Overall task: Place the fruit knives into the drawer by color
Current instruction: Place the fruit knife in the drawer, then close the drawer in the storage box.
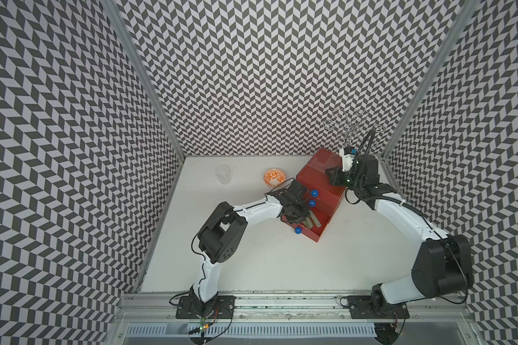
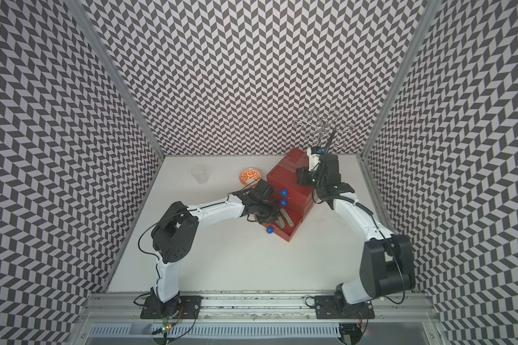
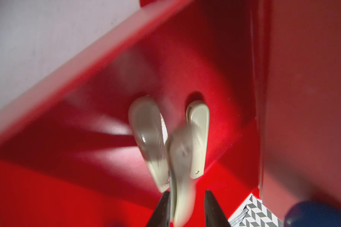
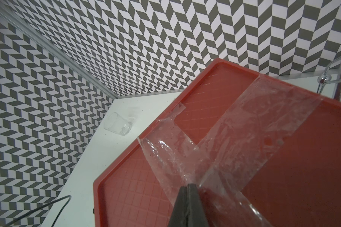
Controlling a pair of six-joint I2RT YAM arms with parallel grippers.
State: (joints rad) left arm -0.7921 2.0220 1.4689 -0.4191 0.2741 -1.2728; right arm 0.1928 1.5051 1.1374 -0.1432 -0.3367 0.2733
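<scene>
White table [image 1: 251, 263] under all. Red chest [image 1: 316, 180]: bottom drawer [image 3: 87, 176] pulled out from chest front, upper two shut.

Right gripper [image 4: 187, 186]: pincer pressed closed, tips on chest's taped top.

Left gripper [image 3: 187, 192] over pulled-out drawer: pincer narrowly parted, blurred grey-green knife [image 3: 182, 173] between fingers, against one, clear of other.

Patterned bowl [image 1: 274, 176] just beside chest. Clear glass [image 1: 223, 174] farther out, same side.

Two more grey-green knives [image 3: 146, 137] flat on that drawer's floor.
</scene>
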